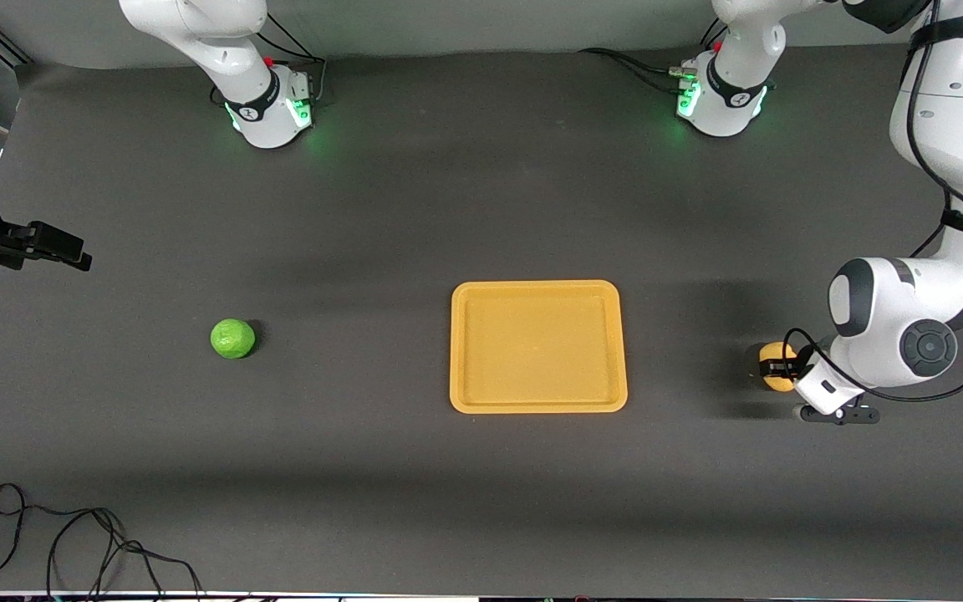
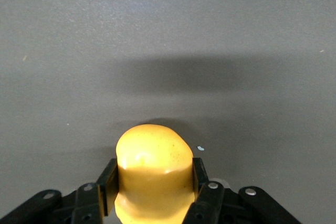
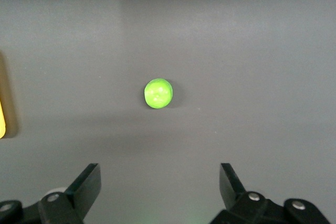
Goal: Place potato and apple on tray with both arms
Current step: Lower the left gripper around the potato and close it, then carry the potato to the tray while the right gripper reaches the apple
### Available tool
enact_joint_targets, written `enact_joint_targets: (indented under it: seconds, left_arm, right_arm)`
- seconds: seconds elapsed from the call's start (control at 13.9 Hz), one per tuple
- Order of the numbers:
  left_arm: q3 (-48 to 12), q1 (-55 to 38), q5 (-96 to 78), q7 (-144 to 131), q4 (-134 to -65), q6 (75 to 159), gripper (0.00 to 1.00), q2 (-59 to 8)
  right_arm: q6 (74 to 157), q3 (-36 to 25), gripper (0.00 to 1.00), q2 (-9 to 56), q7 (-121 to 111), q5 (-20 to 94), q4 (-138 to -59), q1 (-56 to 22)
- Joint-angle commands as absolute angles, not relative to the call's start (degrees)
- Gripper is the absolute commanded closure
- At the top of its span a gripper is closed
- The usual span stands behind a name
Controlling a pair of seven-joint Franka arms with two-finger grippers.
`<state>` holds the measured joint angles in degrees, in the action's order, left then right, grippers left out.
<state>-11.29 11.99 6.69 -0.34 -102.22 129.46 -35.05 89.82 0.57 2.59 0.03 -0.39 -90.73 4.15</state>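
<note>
Where the front view meets its left edge, at mid-height, the right gripper (image 1: 72, 251) juts in black and horizontal above the dark table (image 1: 364, 209), toward the right arm's end; the right wrist view shows its two fingers (image 3: 86, 184) spread wide apart with nothing between them, the gripper (image 3: 160, 190) looking down on the apple (image 3: 158, 93). Lower and slightly to the right in the front view, in the left-centre of the frame, the green apple (image 1: 232, 339) rests alone on the table, well apart from the gripper. Right of centre lies the tray (image 1: 538, 407), flat on the table with nothing on it; a sliver of its yellow rim (image 3: 2, 119) also shows at the edge of the right wrist view. Near the right edge, level with the tray's lower half, the left gripper (image 1: 781, 368) is closed on the potato (image 1: 774, 354), well apart from the tray toward the left arm's end. The left wrist view confirms the grasp: both fingers (image 2: 107, 179) press the flanks of the yellow potato (image 2: 153, 166), with its shadow on the table just under it.
</note>
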Motion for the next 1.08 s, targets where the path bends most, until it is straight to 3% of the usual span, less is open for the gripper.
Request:
enact_joint_targets:
  seconds: [0.0,0.14,0.43,0.79,1.01]
  left_arm:
    - [-10.98,10.37,8.34,0.18,-100.39,122.99,1.0,-31.83]
    - [-11.69,9.76,8.09,1.23,-95.65,114.04,1.0,-29.63]
    - [-19.59,6.52,8.0,-7.26,-82.55,97.5,1.0,-28.48]
    - [-20.21,-4.03,7.74,-21.33,-80.59,97.73,1.0,-29.87]
    - [-20.21,-7.64,7.65,-25.04,-81.3,101.85,1.0,-34.08]
  right_arm:
    - [90.18,0.09,0.0,2.55,0.35,-0.62,-90.62,3.52]
    - [90.18,0.09,0.0,2.55,0.35,-0.62,-90.62,3.52]
    - [90.18,0.09,0.0,2.37,0.35,-0.62,-91.05,3.43]
    - [89.21,0.18,0.0,1.24,0.44,-0.53,-92.02,3.25]
    - [89.3,0.17,0.0,-3.15,1.23,-0.35,-96.31,0.88]
